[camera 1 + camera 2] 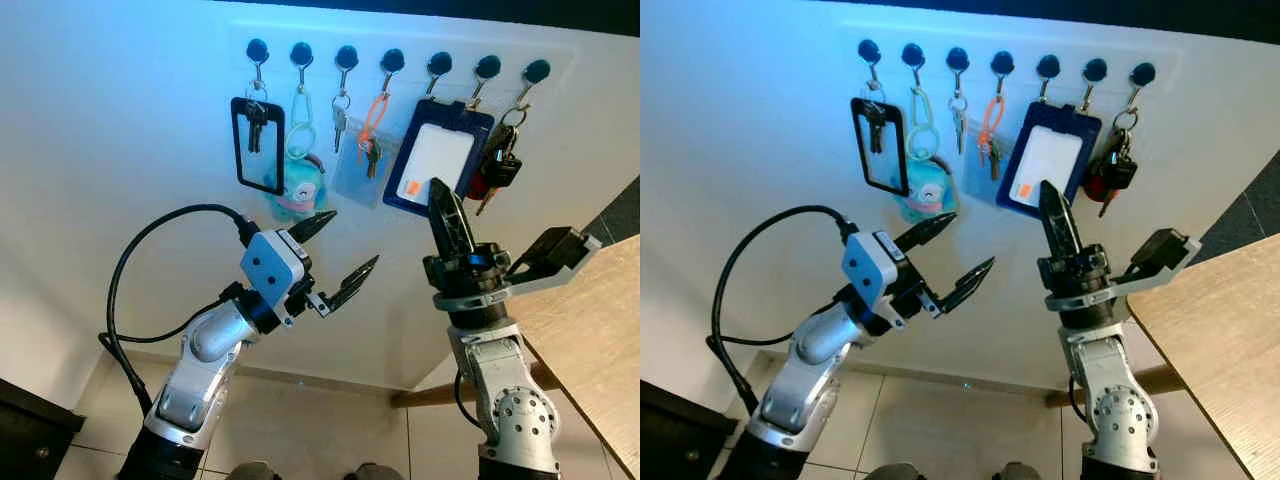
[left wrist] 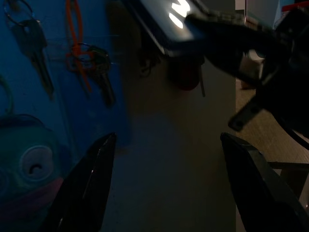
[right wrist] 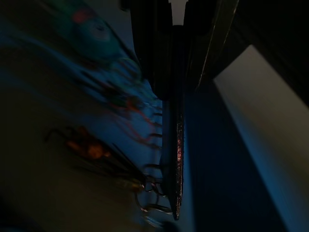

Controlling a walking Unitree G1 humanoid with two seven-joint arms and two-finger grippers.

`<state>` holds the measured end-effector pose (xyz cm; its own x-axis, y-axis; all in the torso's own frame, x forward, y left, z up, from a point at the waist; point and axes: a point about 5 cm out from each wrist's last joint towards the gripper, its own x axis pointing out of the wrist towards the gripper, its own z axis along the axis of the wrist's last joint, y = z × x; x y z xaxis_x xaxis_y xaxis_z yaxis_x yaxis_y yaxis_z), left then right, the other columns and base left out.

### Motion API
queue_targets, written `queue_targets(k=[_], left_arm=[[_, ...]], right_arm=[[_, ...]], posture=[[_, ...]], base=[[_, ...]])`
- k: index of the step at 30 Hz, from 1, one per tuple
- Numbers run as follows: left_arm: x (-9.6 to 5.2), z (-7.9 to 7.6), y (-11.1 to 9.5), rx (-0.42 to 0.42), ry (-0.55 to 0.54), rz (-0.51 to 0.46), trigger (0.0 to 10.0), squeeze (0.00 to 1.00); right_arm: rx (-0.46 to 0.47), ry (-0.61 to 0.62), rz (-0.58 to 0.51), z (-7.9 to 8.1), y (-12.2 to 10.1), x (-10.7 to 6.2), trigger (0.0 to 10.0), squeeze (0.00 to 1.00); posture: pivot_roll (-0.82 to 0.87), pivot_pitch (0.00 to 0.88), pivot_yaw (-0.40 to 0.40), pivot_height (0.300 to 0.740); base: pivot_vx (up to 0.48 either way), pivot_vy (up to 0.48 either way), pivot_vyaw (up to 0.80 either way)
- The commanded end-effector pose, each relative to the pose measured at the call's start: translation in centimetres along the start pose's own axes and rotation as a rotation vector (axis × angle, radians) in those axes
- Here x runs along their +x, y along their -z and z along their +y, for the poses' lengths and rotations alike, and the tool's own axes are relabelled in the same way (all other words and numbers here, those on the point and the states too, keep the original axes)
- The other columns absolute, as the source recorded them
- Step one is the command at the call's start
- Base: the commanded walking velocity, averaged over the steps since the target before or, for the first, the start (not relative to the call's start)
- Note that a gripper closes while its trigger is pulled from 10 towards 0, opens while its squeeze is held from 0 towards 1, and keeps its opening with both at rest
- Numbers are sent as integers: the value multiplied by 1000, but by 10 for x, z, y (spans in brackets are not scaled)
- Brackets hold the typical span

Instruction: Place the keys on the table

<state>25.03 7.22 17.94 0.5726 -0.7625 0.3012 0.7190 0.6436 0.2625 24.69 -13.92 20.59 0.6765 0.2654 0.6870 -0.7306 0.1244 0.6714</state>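
The keys (image 1: pixel 500 165) hang on the wall's last hook at two o'clock, above the desk (image 1: pixel 590 330). The right gripper (image 1: pixel 445 215) points up toward the blue badge holder, fingers clenched; the left gripper (image 1: pixel 335 255) waits, fingers released.

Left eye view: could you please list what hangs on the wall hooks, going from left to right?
Black badge holder with keys → green carabiner with round toy → single silver key → orange cord with keys → blue badge holder → car keys

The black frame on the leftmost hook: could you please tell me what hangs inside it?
Dark keys hang from a ring inside the black frame, against the white wall. How many keys cannot be told.
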Motion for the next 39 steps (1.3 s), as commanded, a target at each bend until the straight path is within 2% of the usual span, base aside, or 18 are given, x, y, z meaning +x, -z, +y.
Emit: queue_targets(k=[1,16,21,24,25,27,29,33,37,38,39], left_arm=[[-1,-3,-3,20,22,-8,10000,0],[-1,-5,-3,18,34,-7,10000,0],[-1,-5,-3,15,31,-10,10000,0],[-2,-4,-3,6,21,-9,10000,0],[-4,-3,-1,-10,-1,-6,10000,0],[-4,-3,-1,-10,-1,-6,10000,0],[-10,0,3,-39,-41,2,10000,0],[-15,3,7,-58,-68,14,10000,0],[-35,8,28,-54,-139,103,10000,0],[-46,11,40,-56,-175,153,10000,0],[-46,11,40,-56,-175,153,10000,0]], right_arm=[[-4,-59,-14,11,-3,6,10000,0],[-4,-82,-22,17,-6,12,10000,0],[0,-112,7,21,-3,13,10000,0],[28,-141,43,23,1,5,10000,0],[52,-166,72,25,4,-3,10000,0],[52,-166,72,25,4,-3,10000,0],[94,-195,96,27,6,-18,10000,0],[103,-191,121,26,7,-28,10000,0],[120,-101,157,14,10,-55,10000,0],[123,-61,162,9,11,-65,10000,0],[123,-61,162,9,11,-65,10000,0]], posture=[[95,81,-19,740],[92,76,-19,740],[92,76,-19,740],[92,80,-23,740],[93,84,-26,740],[93,84,-26,740],[90,86,-26,740],[88,86,-25,740],[86,82,-25,740],[85,80,-24,740],[85,80,-24,740]], base=[[0,0,0],[0,0,0],[0,0,0],[0,0,0],[0,0,0],[0,0,0],[0,0,0],[0,0,0],[0,0,0],[0,0,0],[0,0,0]])
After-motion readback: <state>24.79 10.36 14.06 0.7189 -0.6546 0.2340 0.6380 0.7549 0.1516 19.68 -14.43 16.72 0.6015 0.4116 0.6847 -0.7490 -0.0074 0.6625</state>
